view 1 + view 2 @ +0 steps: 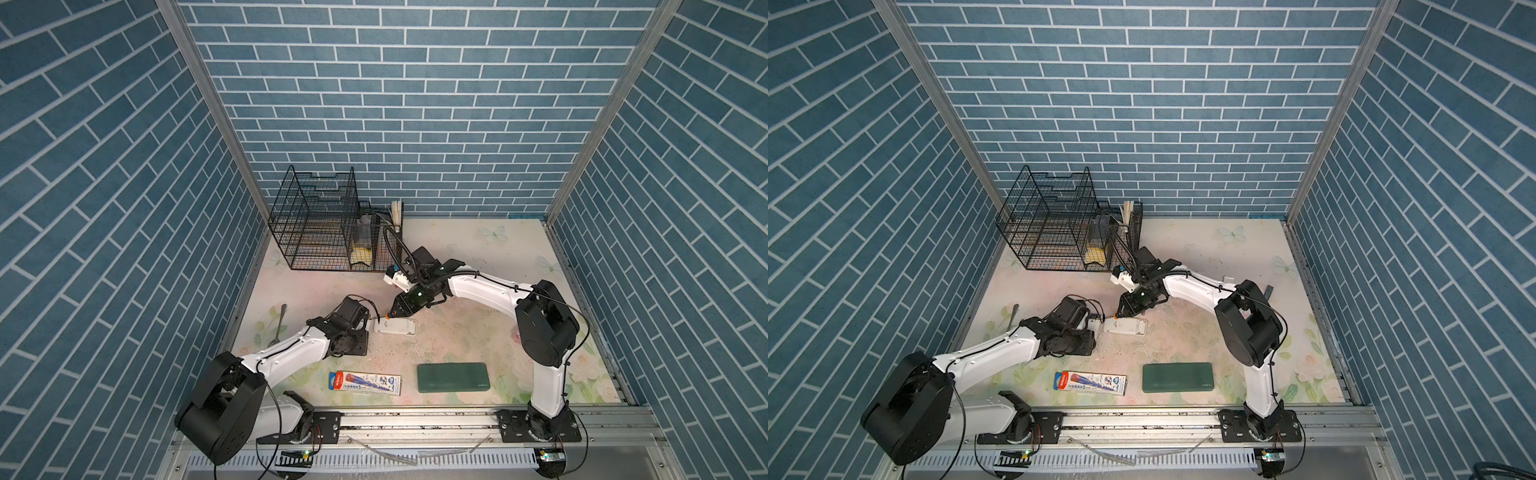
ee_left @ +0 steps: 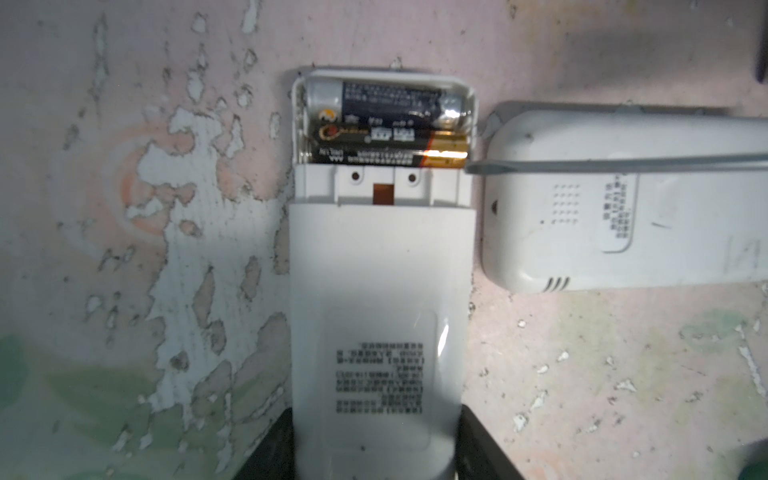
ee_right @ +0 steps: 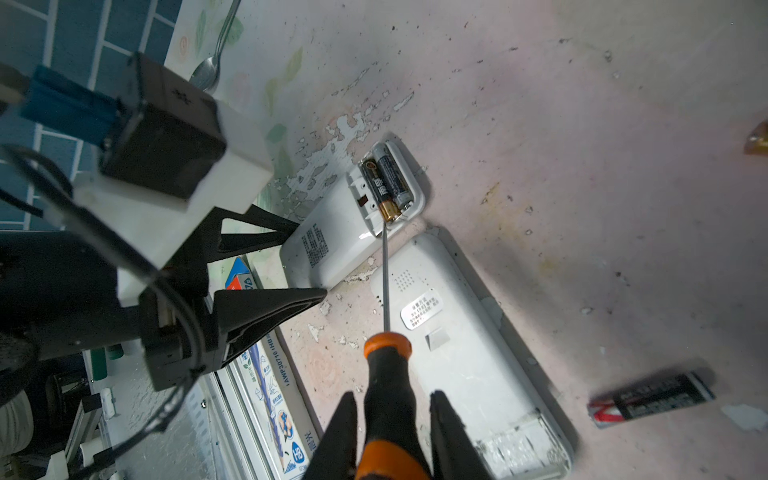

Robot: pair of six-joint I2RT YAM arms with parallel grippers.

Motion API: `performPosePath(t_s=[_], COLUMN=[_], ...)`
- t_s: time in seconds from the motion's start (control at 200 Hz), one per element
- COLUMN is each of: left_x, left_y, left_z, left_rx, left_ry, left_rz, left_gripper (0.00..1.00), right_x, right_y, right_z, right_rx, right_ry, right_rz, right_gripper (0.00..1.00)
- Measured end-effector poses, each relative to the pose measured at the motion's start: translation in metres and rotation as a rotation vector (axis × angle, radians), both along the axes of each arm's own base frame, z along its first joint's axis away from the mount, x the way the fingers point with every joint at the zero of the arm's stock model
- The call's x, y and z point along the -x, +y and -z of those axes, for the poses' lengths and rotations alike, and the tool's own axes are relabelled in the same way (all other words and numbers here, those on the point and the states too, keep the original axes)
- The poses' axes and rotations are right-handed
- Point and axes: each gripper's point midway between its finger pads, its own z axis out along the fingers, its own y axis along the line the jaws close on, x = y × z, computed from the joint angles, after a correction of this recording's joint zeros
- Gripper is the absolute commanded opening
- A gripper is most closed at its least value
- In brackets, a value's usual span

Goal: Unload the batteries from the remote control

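Note:
A small white remote control [image 2: 374, 291] lies back up with its cover off. Two batteries [image 2: 386, 124] sit side by side in the open compartment; the nearer one is black with a gold end [image 3: 388, 210]. My left gripper [image 2: 376, 415] is shut on the remote's lower end, one black finger [image 2: 266, 453] on each side. My right gripper [image 3: 392, 395] is shut on the orange-and-black handle of a screwdriver [image 3: 388, 374]. Its thin shaft [image 2: 623, 162] reaches to the compartment, its tip at the gold end. In both top views the two grippers meet at mid-table [image 1: 387, 316] [image 1: 1115, 316].
A larger white device [image 1: 395, 328] lies face down beside the remote, under the screwdriver. A loose black cylinder with a red end [image 3: 652, 399] lies to its right. A wire rack [image 1: 316, 224], spoon [image 1: 279, 324], pencil box [image 1: 365, 383] and green case [image 1: 455, 376] surround the work spot.

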Motion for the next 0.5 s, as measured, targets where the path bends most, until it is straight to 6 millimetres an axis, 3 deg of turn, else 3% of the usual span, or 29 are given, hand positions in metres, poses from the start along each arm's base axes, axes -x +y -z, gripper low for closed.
performPosePath(t_s=[0.5], left_x=[-0.0001], left_y=[0.0000], left_z=[0.0000], left_rx=[0.001], left_ry=[0.000], left_rz=[-0.001], left_gripper=[0.37], right_x=[0.0006], right_y=[0.0000], right_z=[0.0012], right_rx=[0.003], right_ry=[0.005], right_rz=[-0.001], right_gripper=[0.00])
